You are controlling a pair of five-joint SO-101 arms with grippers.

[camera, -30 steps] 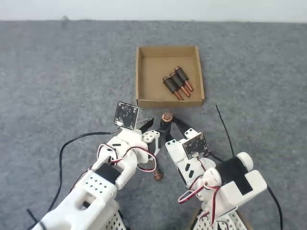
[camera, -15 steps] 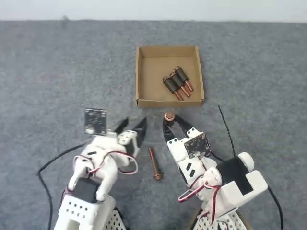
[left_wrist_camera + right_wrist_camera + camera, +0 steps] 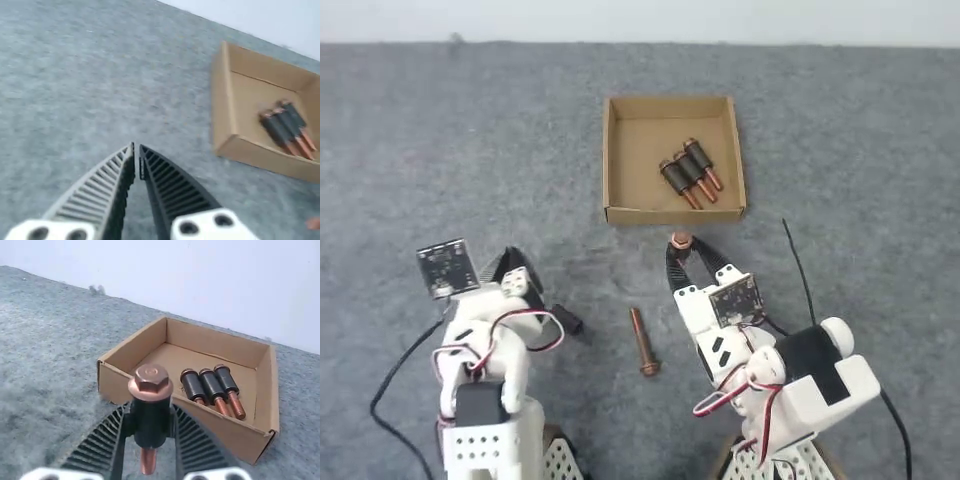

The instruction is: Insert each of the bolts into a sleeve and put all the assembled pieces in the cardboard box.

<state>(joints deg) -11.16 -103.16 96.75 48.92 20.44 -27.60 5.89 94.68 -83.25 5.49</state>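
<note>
Seen from above, the grey-carpeted worktop (image 3: 470, 150) carries an open cardboard box (image 3: 611, 160) at its middle, with three assembled pieces (image 3: 690, 172) lying side by side at a slant in the box's right half. Just outside the box's near wall, the right end effector (image 3: 682, 255) is clamped on a bolt-and-sleeve piece (image 3: 678, 242) held upright, copper head on top. A loose bolt (image 3: 641, 341) lies flat on the worktop between the two arms, nearer the right one, with its head toward the arm bases. The left end effector (image 3: 510, 262) sits well off to the left, apart from both the box and the loose bolt. A thin black cable (image 3: 795, 280) runs beside the right arm. In the left wrist view, the left end effector (image 3: 136, 148) has its ribbed fingers drawn together, only a slit between them and nothing gripped, over bare worktop; the cardboard box (image 3: 220, 100) and its assembled pieces (image 3: 286, 127) lie off to one side. In the right wrist view, the right end effector (image 3: 150, 415) grips the black sleeve of the bolt-and-sleeve piece (image 3: 151, 427). The box's near wall (image 3: 120, 375) stands between it and the assembled pieces (image 3: 212, 387), with a white wall (image 3: 200, 280) behind.
</note>
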